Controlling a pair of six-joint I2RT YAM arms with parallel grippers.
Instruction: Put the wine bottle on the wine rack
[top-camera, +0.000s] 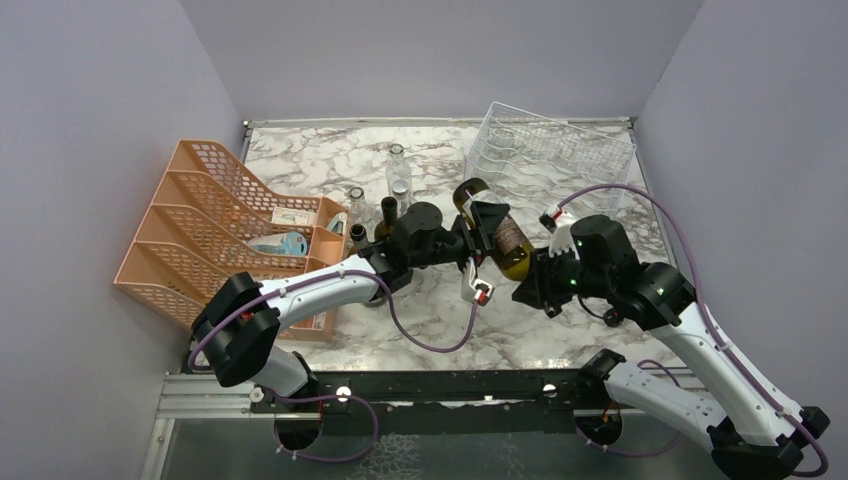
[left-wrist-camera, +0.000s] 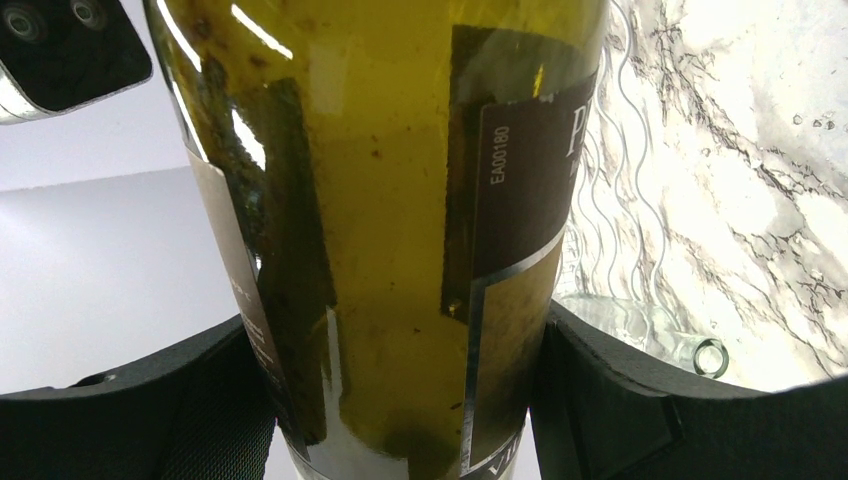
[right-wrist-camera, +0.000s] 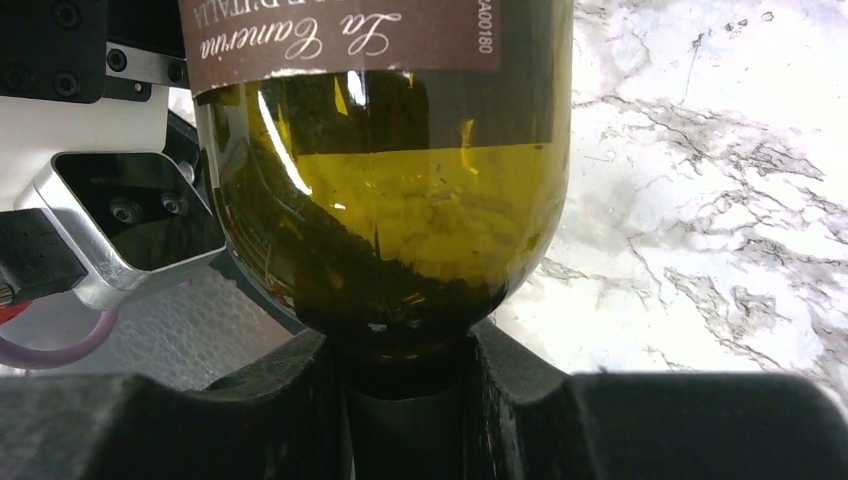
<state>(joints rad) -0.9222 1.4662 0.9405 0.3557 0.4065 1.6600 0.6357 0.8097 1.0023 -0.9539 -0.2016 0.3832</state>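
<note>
The wine bottle (top-camera: 497, 238) is olive-green glass with a dark brown label. It is held tilted above the marble table, its base toward the wine rack (top-camera: 550, 150), a silvery thin-wire rack at the back right. My left gripper (top-camera: 483, 222) is shut on the bottle's body; in the left wrist view (left-wrist-camera: 405, 400) the bottle (left-wrist-camera: 400, 200) fills the gap between both black fingers (left-wrist-camera: 640, 400). My right gripper (top-camera: 530, 280) is shut on the bottle's neck; in the right wrist view (right-wrist-camera: 405, 400) the bottle's shoulder (right-wrist-camera: 390, 230) sits just above the fingers (right-wrist-camera: 250, 410).
An orange mesh tiered organizer (top-camera: 215, 225) stands at the left. Clear glass bottles (top-camera: 398, 175) and dark bottles (top-camera: 388, 215) stand behind the left arm. The rack's wavy wires (left-wrist-camera: 600, 230) and a clear bottle mouth (left-wrist-camera: 708, 357) show in the left wrist view.
</note>
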